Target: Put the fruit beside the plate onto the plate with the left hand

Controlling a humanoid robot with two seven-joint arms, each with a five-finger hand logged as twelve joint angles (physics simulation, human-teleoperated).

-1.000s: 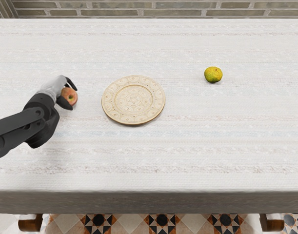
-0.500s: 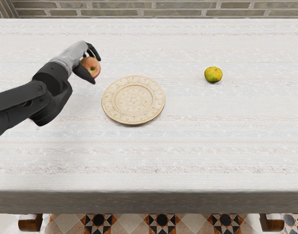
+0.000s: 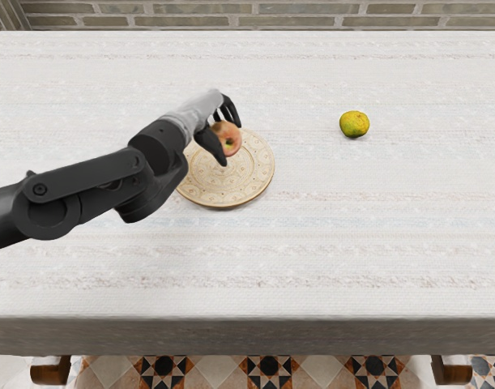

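My left hand (image 3: 217, 126) grips the apple (image 3: 228, 138) over the far part of the plate (image 3: 247, 180). A green-orange fruit (image 3: 354, 124) lies on the table (image 3: 352, 235), well apart to the right.

Bright, even, diffuse light washes the white cloth-covered table (image 3: 352, 243) to a pale matte tone. The small round green-orange fruit (image 3: 354, 124) throws only a soft dark rim beneath itself. The left hand (image 3: 215, 123), gripping a round red-yellow apple (image 3: 229, 138), has near-black fingers with little detail. Focus is crisp from edge to edge.
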